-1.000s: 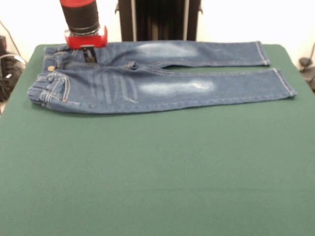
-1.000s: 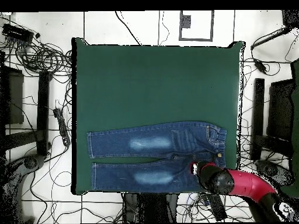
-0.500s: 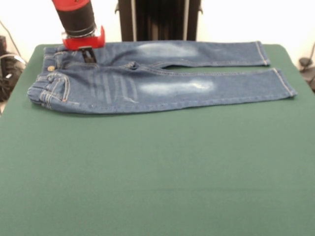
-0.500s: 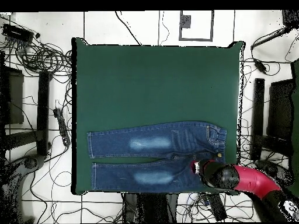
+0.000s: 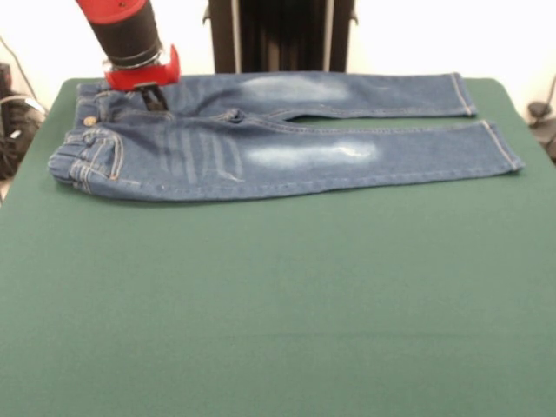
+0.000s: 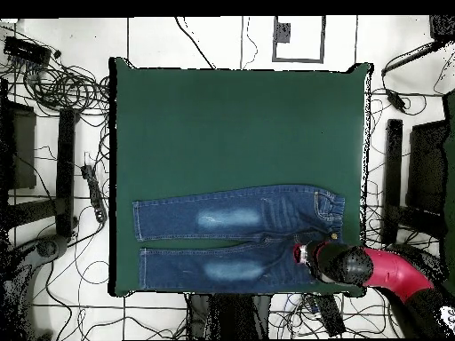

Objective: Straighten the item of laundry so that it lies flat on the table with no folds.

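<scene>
The item of laundry [image 5: 287, 148], a small pair of blue jeans with pale thigh patches, lies spread along the far part of the green table [image 5: 278, 304]. Its waistband is at the left and both legs run to the right. The waistband end looks slightly bunched. In the overhead view the jeans [image 6: 231, 235] lie near the table's [image 6: 240, 124] bottom edge. My gripper [image 5: 155, 97] hangs under a red collar, down over the upper waistband area. From above, the gripper [image 6: 302, 254] sits at the jeans' right end. It is closed.
A black column [image 5: 278, 35] stands behind the table. Cables [image 6: 53, 80] and dark stands [image 6: 67, 169] lie on the floor around the table. The red arm [image 6: 391, 271] reaches in from the lower right of the overhead view.
The arm has leaned further toward the waistband side, shifting the gripper slightly that way. The jeans have not moved.
</scene>
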{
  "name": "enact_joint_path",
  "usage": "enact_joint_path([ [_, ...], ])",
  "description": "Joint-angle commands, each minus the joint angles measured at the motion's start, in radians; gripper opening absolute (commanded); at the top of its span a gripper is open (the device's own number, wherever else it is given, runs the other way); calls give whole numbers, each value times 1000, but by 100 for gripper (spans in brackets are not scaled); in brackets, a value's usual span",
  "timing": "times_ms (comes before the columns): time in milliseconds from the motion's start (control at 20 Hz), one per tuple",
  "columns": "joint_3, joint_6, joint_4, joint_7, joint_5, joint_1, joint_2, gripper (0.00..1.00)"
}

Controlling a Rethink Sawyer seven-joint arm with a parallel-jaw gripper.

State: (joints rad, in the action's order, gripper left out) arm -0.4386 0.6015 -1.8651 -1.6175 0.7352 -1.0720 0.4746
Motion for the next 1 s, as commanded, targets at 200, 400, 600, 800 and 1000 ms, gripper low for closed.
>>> enact_joint_path([
  [200,-102,35,122,361,157,-56,38,0],
  [400,-146,71,118,402,142,-99,64,0],
  [600,-166,90,139,418,156,-132,41,0],
  [800,-169,90,140,421,174,-161,33,0],
  [1000,-169,94,125,411,164,-176,53,0],
])
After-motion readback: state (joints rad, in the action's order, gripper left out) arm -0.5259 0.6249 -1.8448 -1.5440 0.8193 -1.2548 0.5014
